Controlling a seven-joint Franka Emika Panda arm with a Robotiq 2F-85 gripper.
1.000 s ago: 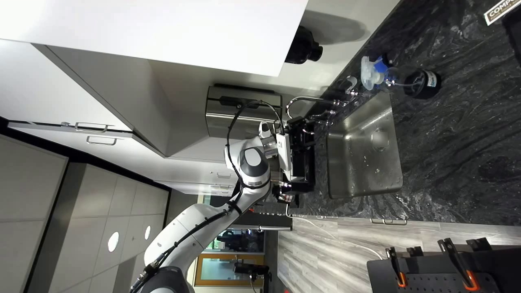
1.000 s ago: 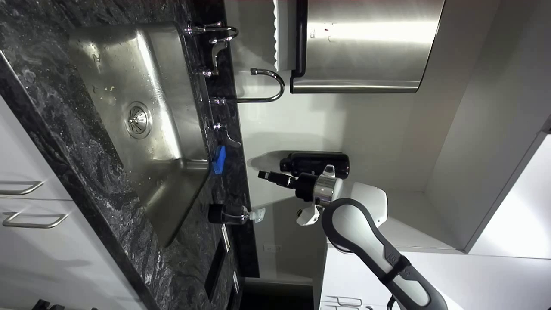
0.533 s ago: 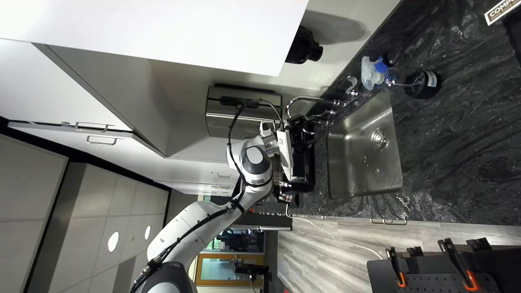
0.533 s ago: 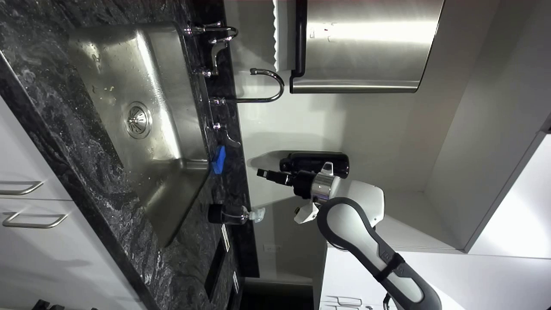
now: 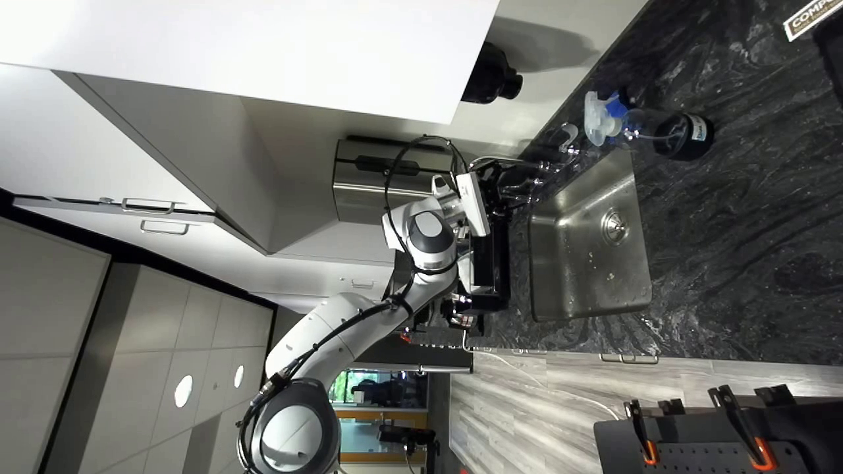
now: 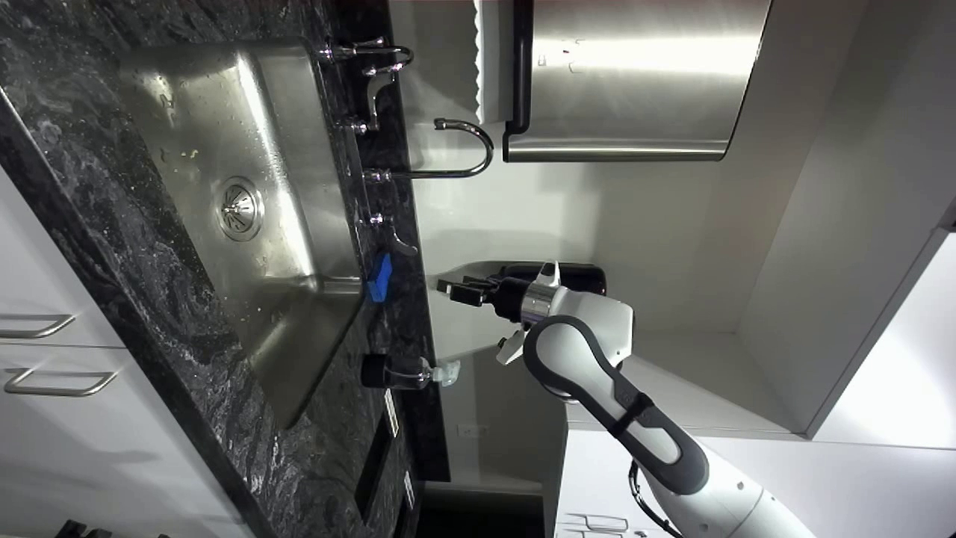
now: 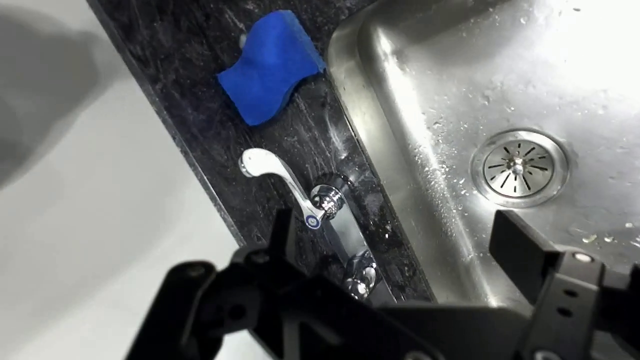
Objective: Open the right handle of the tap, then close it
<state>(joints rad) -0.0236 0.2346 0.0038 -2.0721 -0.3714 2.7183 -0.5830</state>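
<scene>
**Since Nothing Was Gripped, Reaching Came First**

Because my gripper [image 7: 392, 225] hung clear of the tap [image 6: 437, 175], jaws spread wide, I judged this the approach, before opening. The right handle [image 7: 287, 177] stood behind the sink [image 7: 370, 120], just left of a blue sponge [image 7: 272, 67]. Next I needed, I reckoned, to descend beside the handle and push.

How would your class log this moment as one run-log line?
end effector: open, holding nothing | right tap handle: not gripped | curved spout: no stream visible | blue sponge: on counter beside basin
</scene>
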